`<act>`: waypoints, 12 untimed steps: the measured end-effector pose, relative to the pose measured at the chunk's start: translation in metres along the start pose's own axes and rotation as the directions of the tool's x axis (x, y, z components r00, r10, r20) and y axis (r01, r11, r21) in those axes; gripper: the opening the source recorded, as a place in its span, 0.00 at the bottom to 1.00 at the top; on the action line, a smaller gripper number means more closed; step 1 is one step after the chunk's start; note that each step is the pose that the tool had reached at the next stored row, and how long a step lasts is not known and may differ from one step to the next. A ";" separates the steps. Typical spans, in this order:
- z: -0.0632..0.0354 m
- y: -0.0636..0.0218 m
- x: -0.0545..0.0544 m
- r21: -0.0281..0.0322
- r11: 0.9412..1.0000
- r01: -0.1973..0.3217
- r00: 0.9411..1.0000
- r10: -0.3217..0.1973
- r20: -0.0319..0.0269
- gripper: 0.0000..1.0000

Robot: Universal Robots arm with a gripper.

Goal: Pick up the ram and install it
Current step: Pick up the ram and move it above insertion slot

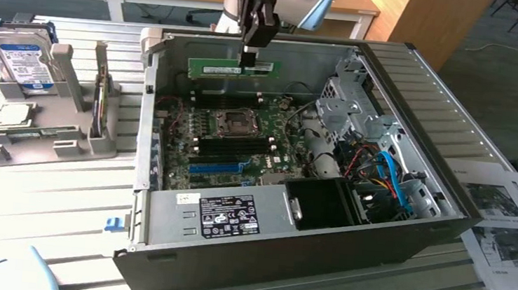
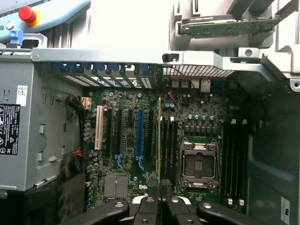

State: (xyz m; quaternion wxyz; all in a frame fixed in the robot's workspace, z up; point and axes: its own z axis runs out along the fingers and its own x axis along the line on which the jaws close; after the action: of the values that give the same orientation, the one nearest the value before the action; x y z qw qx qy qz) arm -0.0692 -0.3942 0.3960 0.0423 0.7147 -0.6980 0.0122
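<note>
**Condition.** The gripper [image 1: 249,61] is pinched on the ram [image 1: 231,67], near the stick's middle on its upper edge. The ram hangs level, long edge down, above the open case [image 1: 448,126], over the far part of the motherboard [image 1: 226,139]. It touches nothing below it. In the wrist view the ram [image 2: 159,140] appears edge-on and runs parallel to the black memory slots [image 2: 169,140] beside the CPU socket [image 2: 197,161]. It lies close to the outermost slot of that bank, but whether it is directly over that slot cannot be told.

**Hazards (judged).**

- **Lateral offset.** If the edge sits to one side of a slot, the contacts would land on the slot wall or on the board components alongside. This could chip the stick or damage the board.
- **Notch orientation.** The key notch is not visible. A reversed stick would not seat, and force could crack it.
- **Tilt.** The grip is narrow and central, so the long stick can pivot in the jaws. One end would then enter first and jam.
- **Latches.** The state of the slot-end latches cannot be read. Closed latches would block seating.
- **Wrong target.** The blue slot [image 2: 139,136] runs parallel nearby and accepts no ram.
- **Socket.** The CPU socket is open, and a dropped stick could bend its pins.
- **Snagging.** A red wire [image 2: 176,96] loops near the slot ends.
</note>
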 end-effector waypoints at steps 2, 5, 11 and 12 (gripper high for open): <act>0.0001 0.0000 0.000 0.000 1.000 0.000 1.000 0.000 0.000 0.11; 0.0005 0.0000 0.000 0.000 1.000 0.000 1.000 0.000 0.001 0.11; 0.0024 -0.0001 0.000 0.000 1.000 0.000 1.000 0.000 0.001 0.11; 0.0028 -0.0001 0.000 0.000 1.000 0.000 1.000 0.000 0.001 0.11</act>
State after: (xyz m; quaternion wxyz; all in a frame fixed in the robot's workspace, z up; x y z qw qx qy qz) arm -0.0692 -0.3942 0.3932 0.0418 0.7146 -0.6982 0.0119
